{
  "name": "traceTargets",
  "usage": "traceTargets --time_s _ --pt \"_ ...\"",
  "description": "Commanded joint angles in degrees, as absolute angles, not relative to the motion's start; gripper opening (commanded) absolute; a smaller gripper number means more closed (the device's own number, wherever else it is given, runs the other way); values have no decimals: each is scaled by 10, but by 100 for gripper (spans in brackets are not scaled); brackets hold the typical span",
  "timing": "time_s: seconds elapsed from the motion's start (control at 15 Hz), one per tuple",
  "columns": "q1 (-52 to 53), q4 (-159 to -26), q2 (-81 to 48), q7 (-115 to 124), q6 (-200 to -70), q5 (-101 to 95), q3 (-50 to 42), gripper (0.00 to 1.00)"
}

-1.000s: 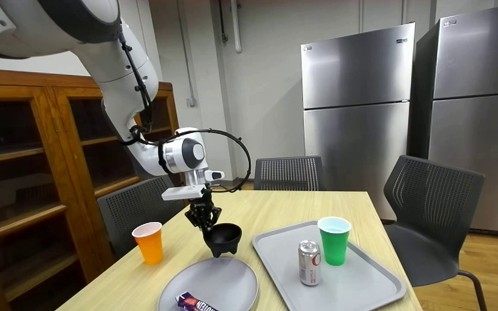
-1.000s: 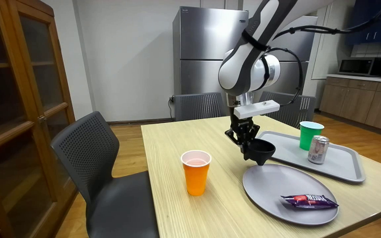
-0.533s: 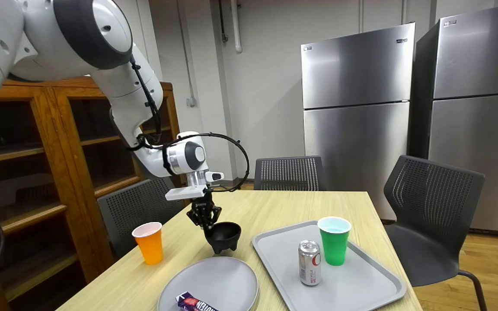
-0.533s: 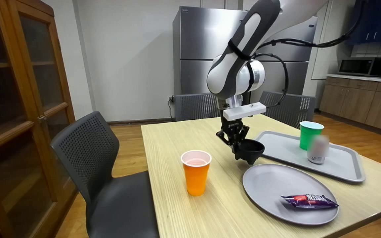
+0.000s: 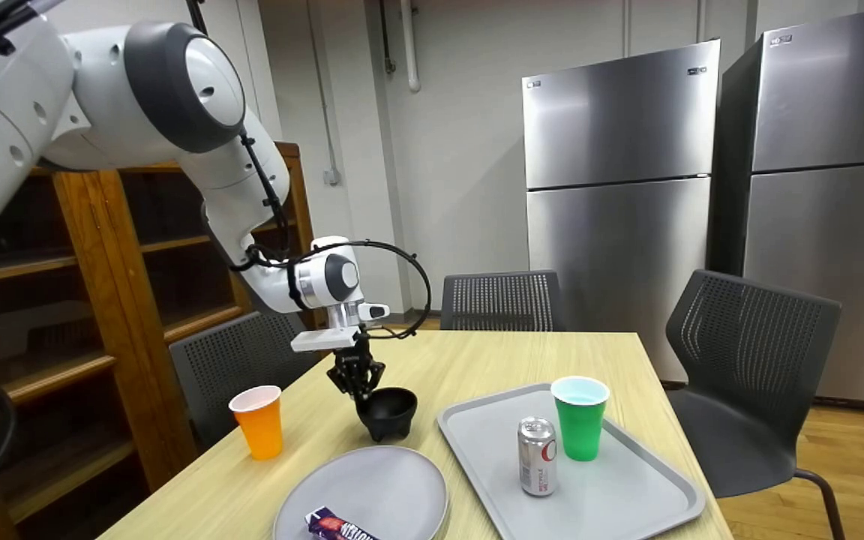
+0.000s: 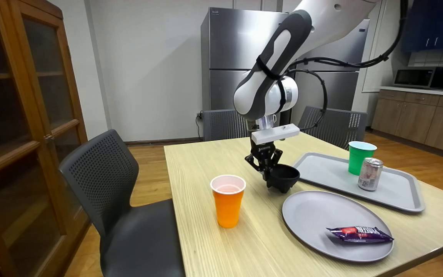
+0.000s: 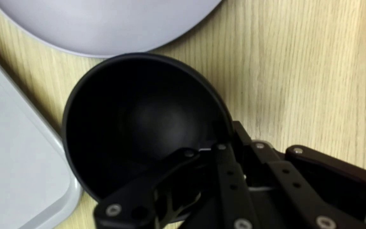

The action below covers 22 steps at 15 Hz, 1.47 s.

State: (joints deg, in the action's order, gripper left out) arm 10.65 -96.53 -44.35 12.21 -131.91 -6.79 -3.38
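In an exterior view we see the gripper point(image 6: 268, 173) pinching a black bowl point(image 6: 284, 177) by its rim, between an orange cup point(image 6: 228, 202) and a tray point(image 6: 396, 190) with a green cup point(image 6: 360, 158) and a can point(image 6: 370, 174), near a grey plate point(image 6: 315, 217) bearing a purple packet point(image 6: 361, 234).

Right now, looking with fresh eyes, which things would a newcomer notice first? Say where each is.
Probably the bright orange cup, standing near an edge of the table. Next might come the gripper, pinching the rim of the black bowl beside the gray plate. Then the green cup, standing beside the silver can on the gray tray.
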Motion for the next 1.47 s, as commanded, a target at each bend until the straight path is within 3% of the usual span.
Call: traceTargets --time_s 0.0,0.13,0.2,0.27,0.87,1.4 --pt "102 -928 -463 133 -1293 -55 -26 2" --pt "103 -923 -468 132 -1292 -55 -27 2" --pt "103 -922 -468 129 -1292 -56 -27 33" --pt "103 -923 -466 128 -1290 -58 -27 35" --pt "85 -987 -394 102 -1286 -40 -9 99" --pt "70 -1093 -301 106 -1298 -32 -10 100"
